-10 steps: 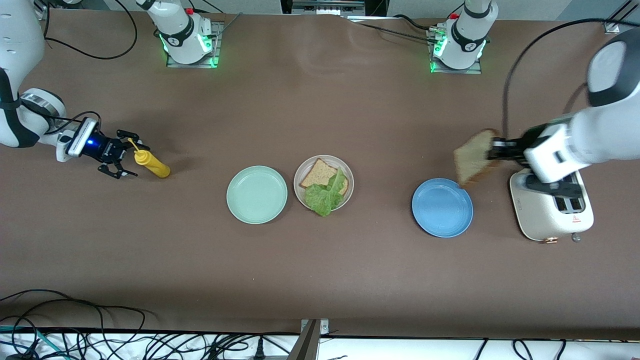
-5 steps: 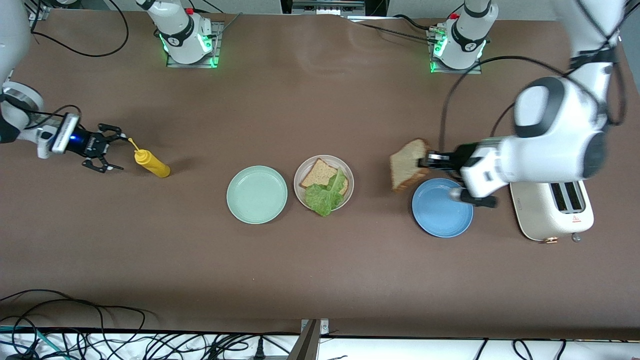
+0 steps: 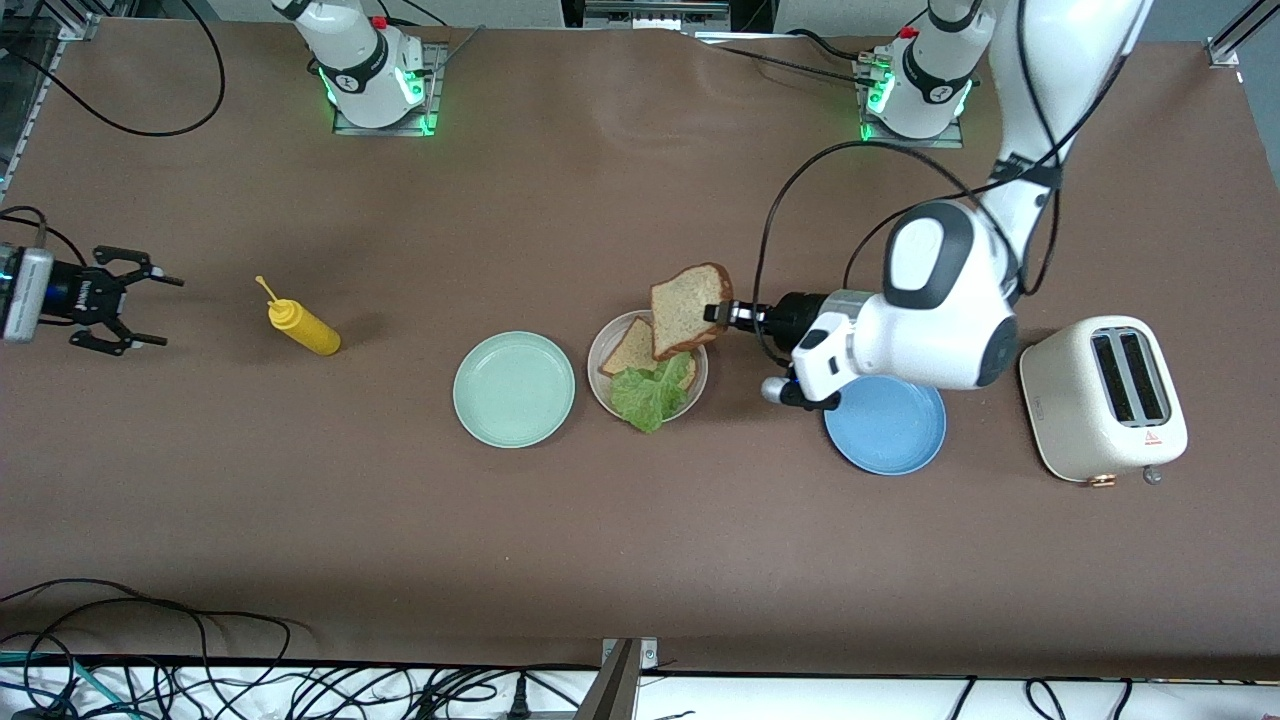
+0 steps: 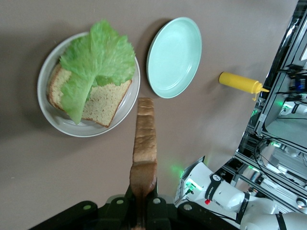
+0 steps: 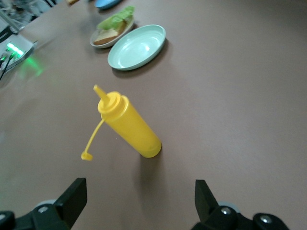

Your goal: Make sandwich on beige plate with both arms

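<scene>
Left end effector (image 3: 716,313): clamped on one edge of a bread slice (image 3: 686,308), holding it on edge in the air over the rim of the beige plate (image 3: 601,352), on the side toward the arms' bases.
Right end effector (image 3: 140,310): fingers spread wide with nothing between them, low over the desk (image 3: 640,540) at the right arm's end; this arm is pulling back from the mustard bottle.
Beige plate: near the middle of the desk, just beside the green plate (image 3: 514,389), with the blue plate (image 3: 890,430) well apart toward the left arm's end.
On the beige plate: a second bread slice (image 4: 103,100) lying flat, a lettuce leaf (image 3: 650,392) spread on it and hanging over the rim toward the front camera.
Mustard bottle (image 3: 301,327): standing upright between the right end effector and the green plate, cap strap loose.
Toaster (image 3: 1104,398): at the left arm's end of the desk, beside the blue plate.
</scene>
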Tool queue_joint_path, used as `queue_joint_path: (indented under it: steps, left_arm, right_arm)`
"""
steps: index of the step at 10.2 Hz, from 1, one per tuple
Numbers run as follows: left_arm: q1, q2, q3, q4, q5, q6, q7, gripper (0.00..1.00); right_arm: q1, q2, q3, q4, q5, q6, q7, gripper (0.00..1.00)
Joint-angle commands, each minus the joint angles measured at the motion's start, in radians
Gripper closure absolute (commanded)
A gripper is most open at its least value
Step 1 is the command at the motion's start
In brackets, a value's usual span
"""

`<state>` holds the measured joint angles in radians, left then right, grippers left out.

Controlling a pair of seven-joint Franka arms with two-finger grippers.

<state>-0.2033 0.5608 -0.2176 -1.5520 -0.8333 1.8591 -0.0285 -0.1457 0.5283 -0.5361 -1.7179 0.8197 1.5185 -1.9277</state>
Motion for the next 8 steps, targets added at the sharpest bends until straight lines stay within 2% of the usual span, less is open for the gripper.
queue_joint_path:
  steps: [1,3,6,8]
  left_arm:
    - [-0.097,0.103,0.033,0.052,-0.108,0.081,0.021,1.00]
    - [-0.154,0.148,0.035,0.053,-0.202,0.190,0.123,1.00]
    - [-0.160,0.186,0.035,0.092,-0.204,0.209,0.169,1.00]
    - [-0.154,0.192,0.043,0.087,-0.199,0.209,0.296,1.00]
  right_arm:
    - [-0.009,-0.059,0.068,0.122,-0.167,-0.012,0.329,0.00]
    - [-0.009,-0.111,0.140,0.174,-0.307,-0.011,0.601,0.00]
    - [-0.009,-0.181,0.305,0.244,-0.632,0.020,1.119,0.00]
    - [-0.011,-0.224,0.411,0.245,-0.831,0.028,1.484,0.00]
